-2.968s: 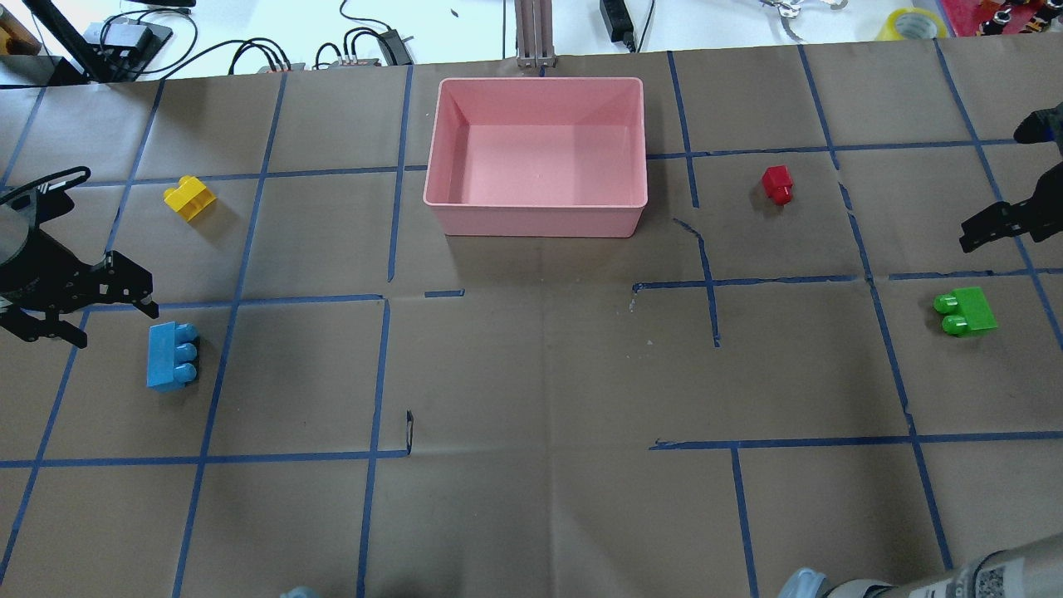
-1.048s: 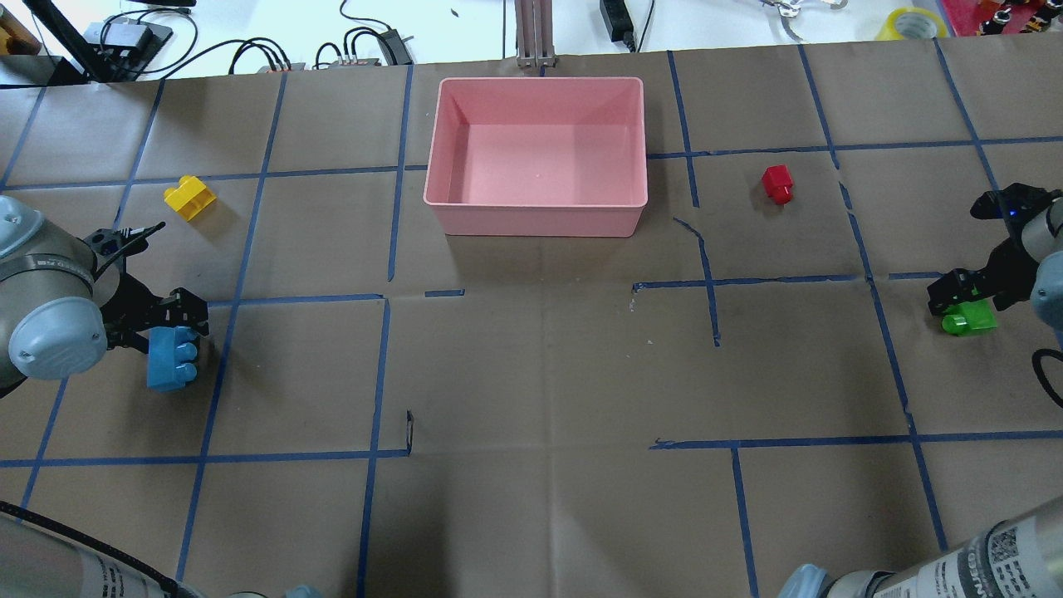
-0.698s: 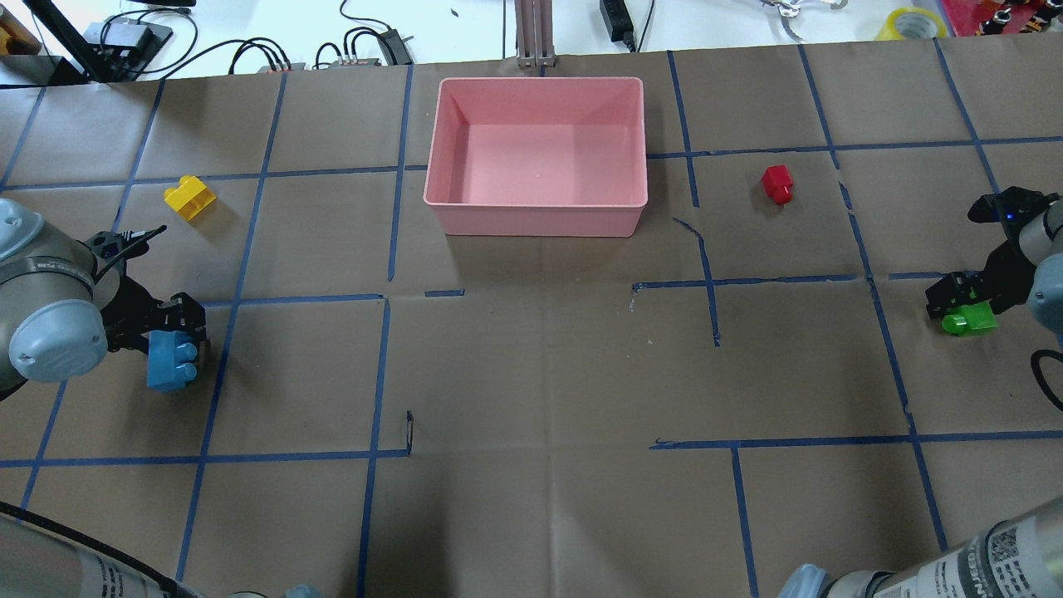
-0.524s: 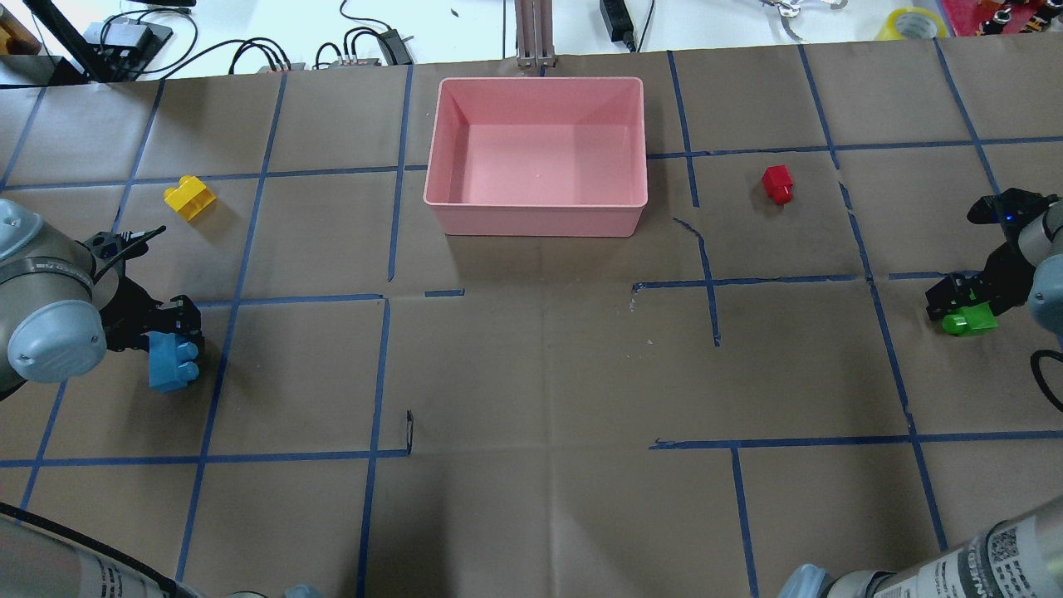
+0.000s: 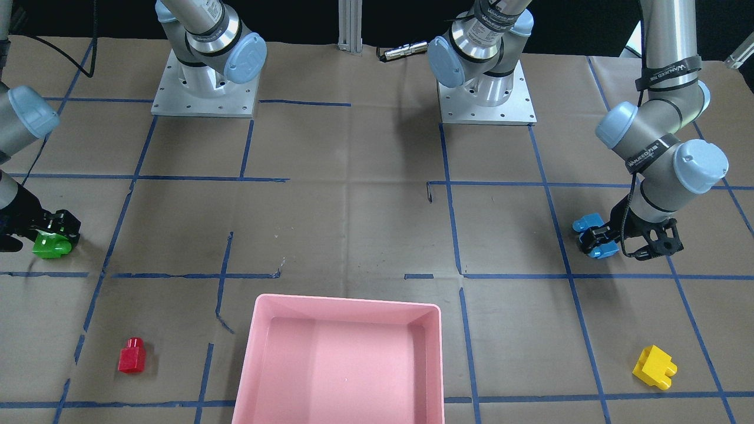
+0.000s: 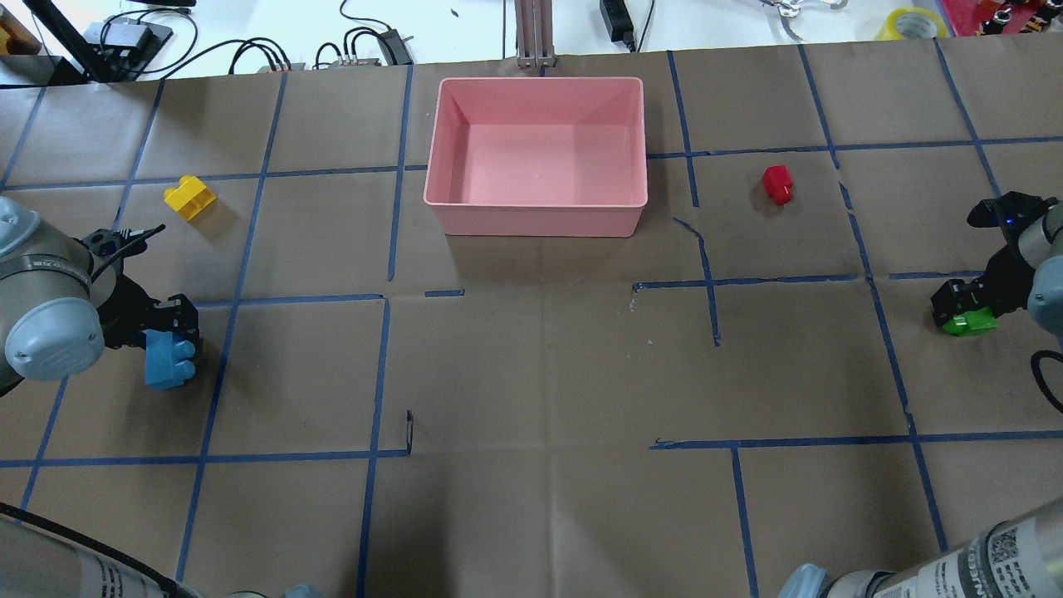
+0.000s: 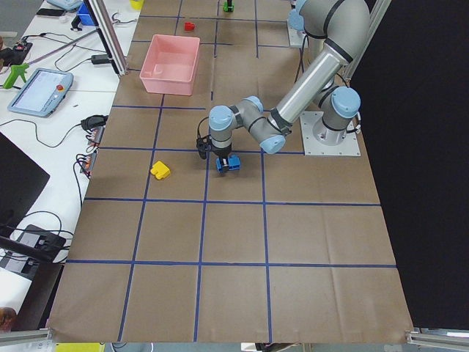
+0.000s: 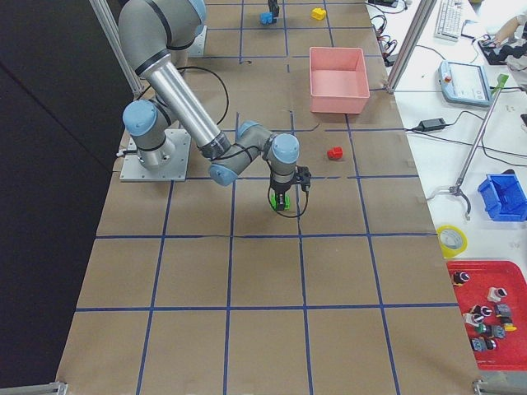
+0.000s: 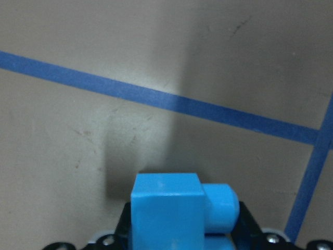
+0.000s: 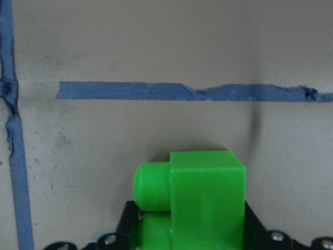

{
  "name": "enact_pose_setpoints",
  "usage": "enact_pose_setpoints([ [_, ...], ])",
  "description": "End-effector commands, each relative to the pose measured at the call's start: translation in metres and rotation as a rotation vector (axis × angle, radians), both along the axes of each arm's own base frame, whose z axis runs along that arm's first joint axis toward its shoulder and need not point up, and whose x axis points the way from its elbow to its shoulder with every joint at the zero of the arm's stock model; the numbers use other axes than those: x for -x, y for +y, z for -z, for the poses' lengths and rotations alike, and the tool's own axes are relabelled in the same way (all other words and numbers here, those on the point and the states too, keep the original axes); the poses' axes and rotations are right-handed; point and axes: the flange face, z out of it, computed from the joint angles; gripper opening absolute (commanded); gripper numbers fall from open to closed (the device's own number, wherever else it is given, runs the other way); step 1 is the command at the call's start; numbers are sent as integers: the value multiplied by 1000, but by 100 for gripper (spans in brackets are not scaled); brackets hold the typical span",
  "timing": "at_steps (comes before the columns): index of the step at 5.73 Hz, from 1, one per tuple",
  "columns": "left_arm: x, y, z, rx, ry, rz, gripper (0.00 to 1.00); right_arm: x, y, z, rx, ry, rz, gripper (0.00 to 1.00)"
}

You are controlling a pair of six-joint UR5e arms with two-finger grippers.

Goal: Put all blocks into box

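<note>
My left gripper [image 6: 169, 336] is shut on the blue three-stud block [image 6: 169, 365] at the table's left edge; the left wrist view shows the block [image 9: 166, 213] between the jaws. My right gripper [image 6: 962, 306] is still closing on the green block [image 6: 970, 322] at the right edge; the right wrist view shows it [image 10: 205, 198] between the jaws. The yellow block [image 6: 189, 198] lies beyond the left gripper. The red block [image 6: 778, 183] lies right of the pink box [image 6: 540, 220], which holds nothing.
Blue tape lines grid the brown paper on the table. The two arm bases [image 5: 203, 88] stand on the robot's side. Cables and power supplies [image 6: 365, 46] lie past the far edge behind the box.
Both arms came down onto their blocks. The left gripper closed on the blue block and shifted it slightly; the right gripper is still closing over the green block, which now shows less.
</note>
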Motion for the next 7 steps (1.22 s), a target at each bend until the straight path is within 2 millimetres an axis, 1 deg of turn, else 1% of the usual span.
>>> enact_pose_setpoints([
  [1, -8, -20, -64, 53, -31, 8, 27, 1, 2, -6, -29, 31, -4, 38],
  [2, -16, -43, -117, 65, -33, 21, 23, 3, -2, -26, -19, 45, -5, 32],
  [3, 21, -84, -174, 78, -32, 111, 24, -1, -2, -62, 0, 58, -9, 24],
  [4, 89, -129, -220, 67, -15, 226, 24, -16, -12, -94, -6, 47, 47, 10],
  [5, 141, -175, -232, 90, -19, 301, 25, -28, -29, -130, 2, 40, 27, 7],
  [6, 209, -222, -232, 131, 7, 370, 25, -53, -56, -164, 65, 55, -32, 8],
  [7, 288, -252, -222, 149, 43, 368, 25, -89, -81, -195, 132, -5, -21, 8],
])
